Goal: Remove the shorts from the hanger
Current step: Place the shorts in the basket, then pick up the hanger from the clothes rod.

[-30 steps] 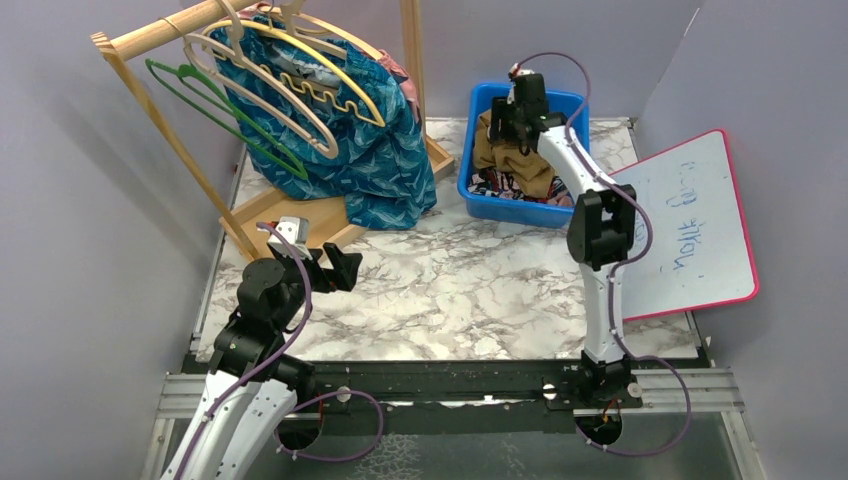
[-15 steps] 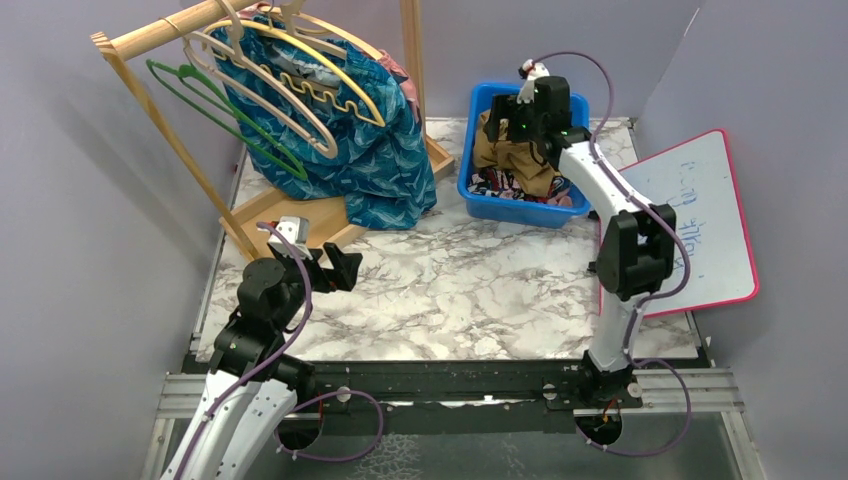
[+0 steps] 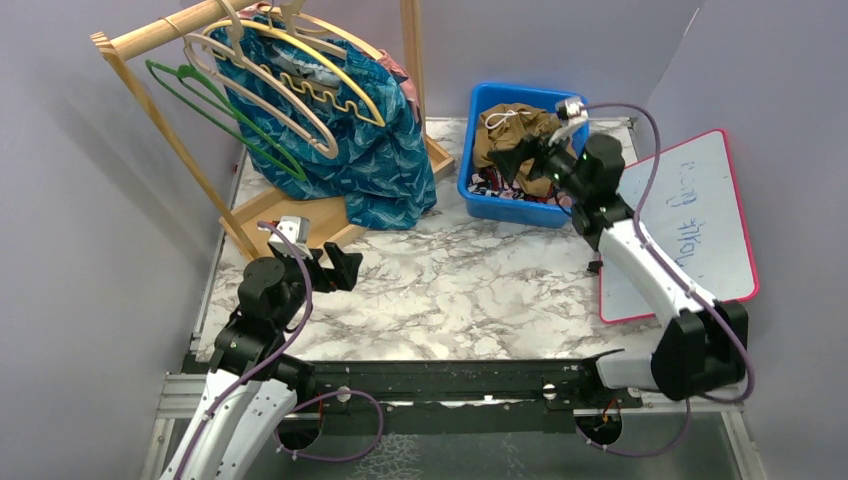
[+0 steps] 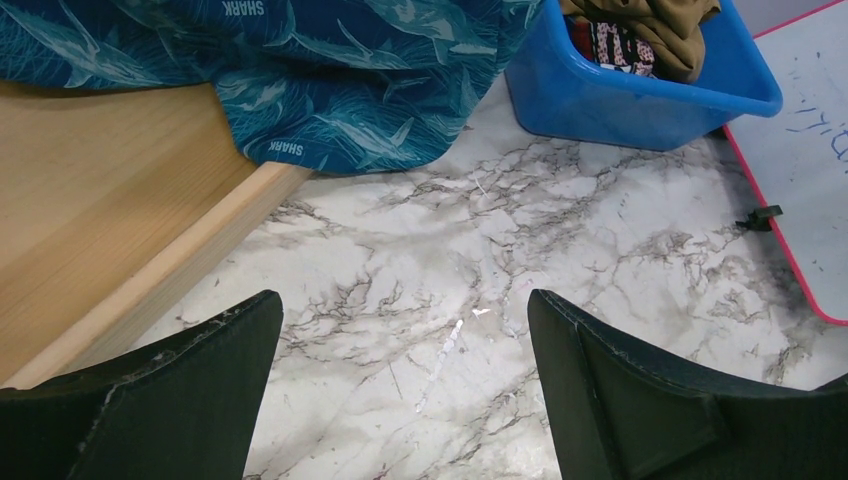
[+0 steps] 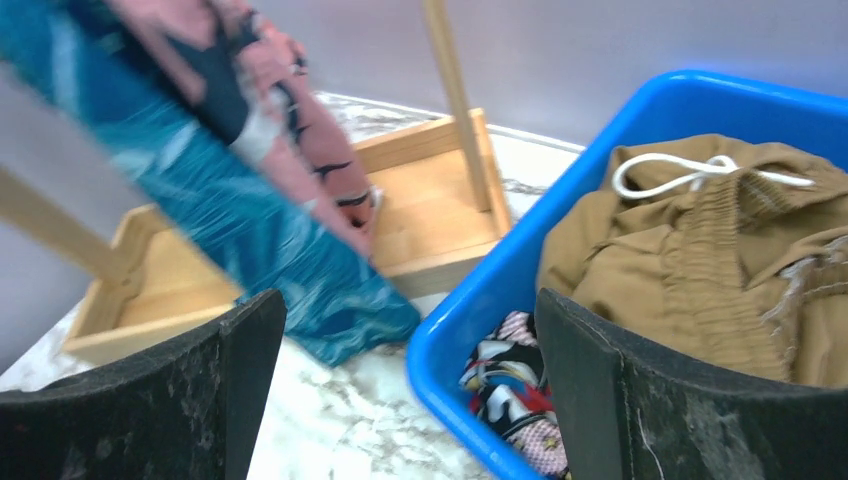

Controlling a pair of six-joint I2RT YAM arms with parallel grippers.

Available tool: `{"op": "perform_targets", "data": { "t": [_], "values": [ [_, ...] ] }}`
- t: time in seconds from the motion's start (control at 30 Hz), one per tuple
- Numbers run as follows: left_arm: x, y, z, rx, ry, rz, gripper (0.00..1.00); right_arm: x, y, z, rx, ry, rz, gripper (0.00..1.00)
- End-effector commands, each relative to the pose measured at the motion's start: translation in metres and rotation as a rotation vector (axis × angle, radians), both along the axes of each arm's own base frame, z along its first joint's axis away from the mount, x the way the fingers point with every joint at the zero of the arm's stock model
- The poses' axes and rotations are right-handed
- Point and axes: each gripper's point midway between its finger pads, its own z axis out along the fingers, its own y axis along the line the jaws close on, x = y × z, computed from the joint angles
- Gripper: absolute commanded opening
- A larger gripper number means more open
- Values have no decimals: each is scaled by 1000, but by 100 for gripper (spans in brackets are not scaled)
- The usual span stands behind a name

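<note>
Teal shark-print fabric shorts point(image 3: 350, 160): hung on the light wooden clothes rack point(image 3: 160, 28) at far left, hem spilling onto the rack's flat base; impossible to tell which hanger carries them. Just behind, pink shorts with navy-white blotches point(image 5: 300, 130), also hanging, mostly hidden from above. Already off and heaped in the blue plastic bin point(image 3: 478, 105) at the far middle: olive-brown shorts with a white drawstring point(image 3: 505, 135) on top; multicolour comic-print shorts point(image 3: 490, 183) underneath, peeking out at the near side. In front of the teal pair on the rail, bare cream and yellow hangers point(image 3: 300, 114) and a bare green hanger point(image 3: 215, 105). Over the bin, the right gripper point(image 3: 515, 160); fingers spread wide, nothing between them, pointed toward the rack. Near the rack's base, above the white grey-veined marble tabletop point(image 3: 470, 290), the left gripper point(image 3: 340, 262); fingers likewise wide apart, empty, touching nothing. At right, lying askew over the table edge, a white dry-erase board with a pink border point(image 3: 690, 230), blue scribbles across it; a small black piece point(image 3: 595, 266) on the marble just beside its near left edge.
</note>
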Motion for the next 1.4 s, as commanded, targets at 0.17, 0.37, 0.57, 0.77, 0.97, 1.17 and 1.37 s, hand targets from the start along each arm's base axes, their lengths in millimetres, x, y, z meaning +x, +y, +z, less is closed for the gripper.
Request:
{"op": "perform_targets", "data": {
  "t": [0.17, 0.37, 0.57, 0.77, 0.97, 1.17, 1.37],
  "values": [
    [3, 4, 1, 7, -6, 21, 99, -102, 25, -8, 220, 8, 276, 98],
    [4, 3, 0, 7, -1, 22, 99, -150, 47, -27, 296, 131, 525, 98],
    [4, 3, 0, 7, 0, 22, 99, -167, 61, -26, 326, 120, 685, 93],
    [5, 2, -2, 10, 10, 17, 99, -136, 106, -8, 122, 49, 572, 86],
    [5, 2, -3, 11, 13, 18, 99, -89, 122, 20, 30, 1, 419, 80],
    [5, 2, -3, 12, 14, 19, 99, -62, 139, 64, 55, -106, 394, 77],
    [5, 2, -4, 12, 16, 18, 99, -35, 164, 85, 72, -74, 419, 71]
  ]
}}
